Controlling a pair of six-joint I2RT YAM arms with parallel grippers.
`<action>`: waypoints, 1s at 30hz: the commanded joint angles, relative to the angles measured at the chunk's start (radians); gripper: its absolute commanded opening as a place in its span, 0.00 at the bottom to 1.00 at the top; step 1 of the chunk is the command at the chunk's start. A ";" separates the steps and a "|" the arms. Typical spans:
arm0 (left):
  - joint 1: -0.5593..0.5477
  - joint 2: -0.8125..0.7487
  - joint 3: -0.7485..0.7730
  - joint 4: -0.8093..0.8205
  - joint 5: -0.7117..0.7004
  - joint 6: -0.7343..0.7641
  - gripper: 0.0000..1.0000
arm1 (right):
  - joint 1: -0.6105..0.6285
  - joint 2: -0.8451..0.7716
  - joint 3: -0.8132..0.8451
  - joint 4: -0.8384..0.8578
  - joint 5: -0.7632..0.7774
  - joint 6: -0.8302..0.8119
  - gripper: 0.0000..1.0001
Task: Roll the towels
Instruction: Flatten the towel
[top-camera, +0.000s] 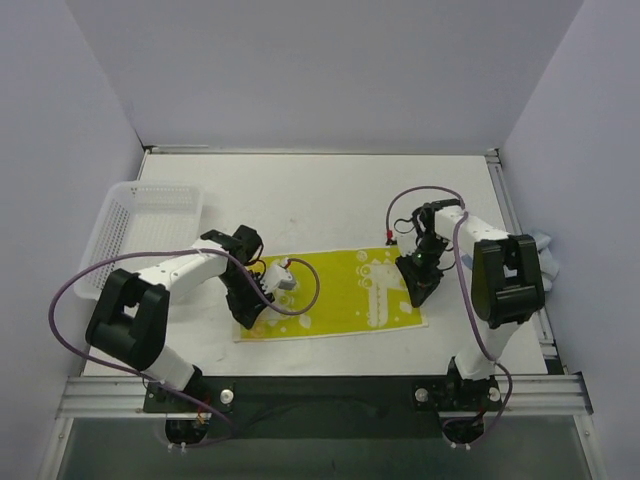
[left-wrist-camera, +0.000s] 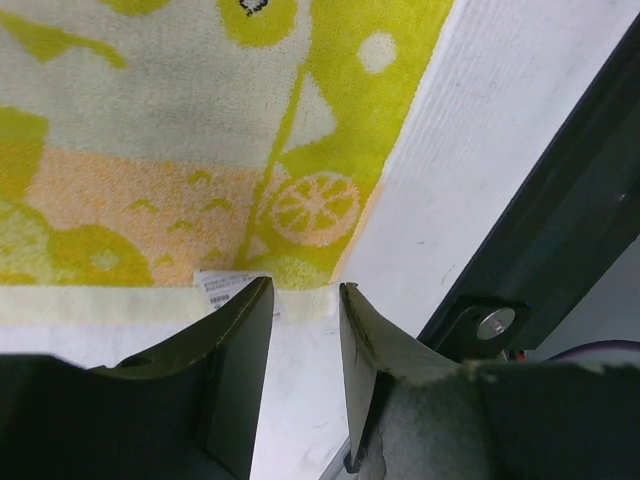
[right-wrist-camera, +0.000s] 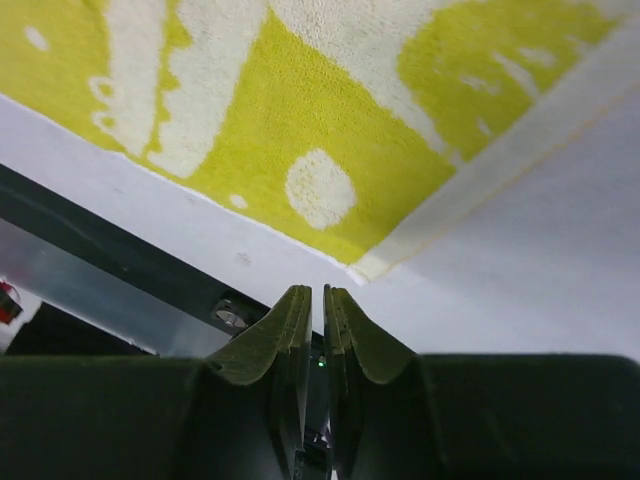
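The yellow-green towel with cream-white prints (top-camera: 335, 292) lies flat in the middle of the table. My left gripper (top-camera: 250, 312) hovers at its near left corner. In the left wrist view the gripper (left-wrist-camera: 305, 290) is open by a narrow gap and empty, just over the towel's edge (left-wrist-camera: 300, 200) and its white label (left-wrist-camera: 222, 284). My right gripper (top-camera: 418, 290) is at the towel's near right corner. In the right wrist view it (right-wrist-camera: 311, 292) is shut and empty, just short of that corner (right-wrist-camera: 365, 262). The light blue towel (top-camera: 544, 252) lies past the table's right edge, partly hidden by the right arm.
A white mesh basket (top-camera: 140, 225) stands at the left edge. A metal rail (top-camera: 320, 392) runs along the near edge by the arm bases. White walls enclose the back and sides.
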 joint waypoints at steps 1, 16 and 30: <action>-0.010 0.055 -0.025 0.074 0.023 -0.005 0.43 | 0.041 0.071 -0.056 -0.002 0.087 0.011 0.12; 0.035 0.062 -0.046 0.092 -0.043 0.067 0.45 | 0.081 0.093 -0.034 -0.008 0.132 0.061 0.18; 0.208 0.162 0.392 0.104 0.093 -0.117 0.62 | -0.143 0.238 0.531 -0.034 0.024 0.120 0.24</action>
